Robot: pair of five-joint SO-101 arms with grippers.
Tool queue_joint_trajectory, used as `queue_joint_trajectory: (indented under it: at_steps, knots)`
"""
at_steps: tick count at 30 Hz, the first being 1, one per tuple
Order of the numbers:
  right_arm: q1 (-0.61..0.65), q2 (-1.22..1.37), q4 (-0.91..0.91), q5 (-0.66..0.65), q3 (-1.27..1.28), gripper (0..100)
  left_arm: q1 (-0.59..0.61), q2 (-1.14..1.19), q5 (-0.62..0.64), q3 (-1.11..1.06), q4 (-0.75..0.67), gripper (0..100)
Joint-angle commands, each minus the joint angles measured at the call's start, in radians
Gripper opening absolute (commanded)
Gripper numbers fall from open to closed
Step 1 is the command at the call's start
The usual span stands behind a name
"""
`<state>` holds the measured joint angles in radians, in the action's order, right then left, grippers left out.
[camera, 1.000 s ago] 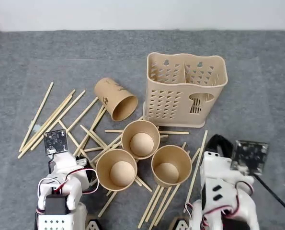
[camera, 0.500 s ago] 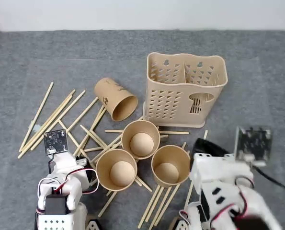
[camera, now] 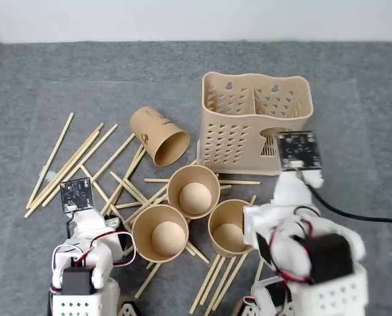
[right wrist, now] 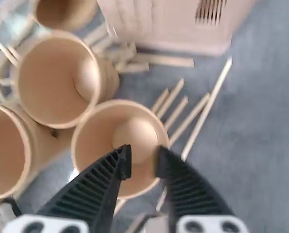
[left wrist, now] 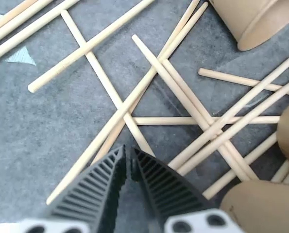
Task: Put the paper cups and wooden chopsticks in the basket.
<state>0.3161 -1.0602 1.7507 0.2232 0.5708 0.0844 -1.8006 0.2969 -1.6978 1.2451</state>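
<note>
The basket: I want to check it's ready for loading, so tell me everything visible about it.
The basket is beige, plastic-looking, and stands upright on the grey mat beyond the three upright cups. Its walls are pierced with rows of slots, its rim is wavy, and a divider splits it into two compartments, with nothing visible inside. Chopsticks lie along its front base.

The high camera looks down over the whole table [camera: 354, 79], arms at its lower edge. Wrist cameras hang close: left over crossed chopsticks [left wrist: 89, 47], right over upright cups [right wrist: 59, 77], both patches shared with the overhead.
</note>
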Motion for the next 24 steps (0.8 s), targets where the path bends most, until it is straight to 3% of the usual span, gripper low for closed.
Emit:
queue_joint_trajectory:
  at_steps: [1,13,24]
  knots:
    - [0.008,0.012,0.008,0.011,0.043,19.5,0.008,-0.002,0.011,0.013,0.002,2]
    - [0.004,0.013,-0.200,0.005,0.259,9.1,0.008,-0.002,0.011,0.013,0.002,2]
    - [0.002,-0.036,-0.174,-0.046,0.180,9.0,0.008,-0.002,0.011,0.013,0.002,2]
